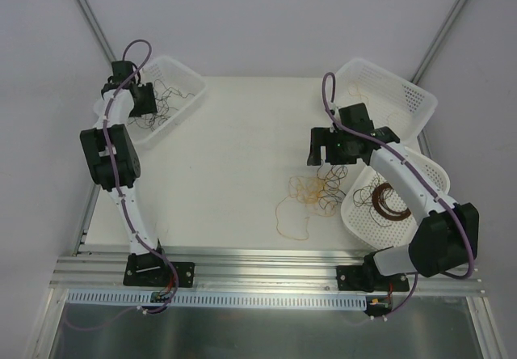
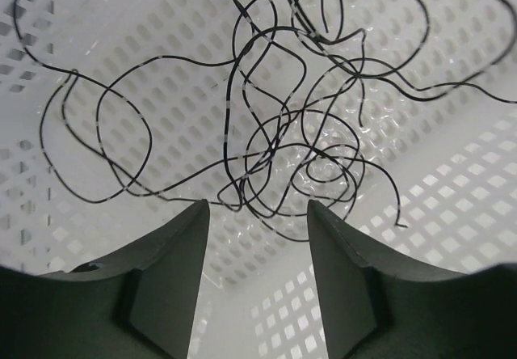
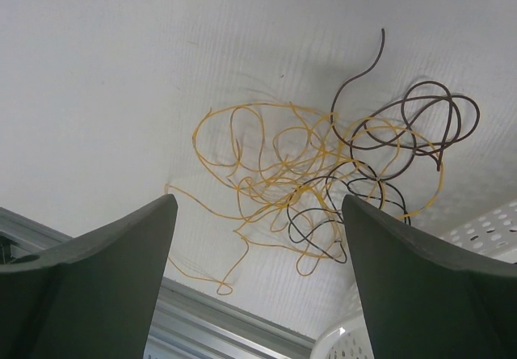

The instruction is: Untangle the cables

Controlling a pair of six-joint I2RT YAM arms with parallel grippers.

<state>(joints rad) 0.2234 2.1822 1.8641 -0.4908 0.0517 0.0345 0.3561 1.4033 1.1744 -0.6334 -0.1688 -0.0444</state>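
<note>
Thin black cables (image 2: 229, 104) lie in loose loops on the floor of a white perforated basket (image 2: 452, 205) at the back left (image 1: 184, 76). My left gripper (image 2: 257, 207) hangs just over them inside that basket (image 1: 139, 100), jaws apart, nothing between them. On the table at the right lies a tangle (image 1: 311, 191) of yellow cables (image 3: 258, 145), brown loops (image 3: 428, 124) and a black strand (image 3: 323, 205). My right gripper (image 3: 258, 201) hovers above this tangle (image 1: 329, 158), wide open and empty.
A second white basket (image 1: 396, 92) stands at the back right. A white basket (image 1: 355, 213) with a dark-brown ring coil (image 1: 388, 201) sits beside the tangle, under the right arm. The aluminium rail (image 1: 258, 262) runs along the near table edge.
</note>
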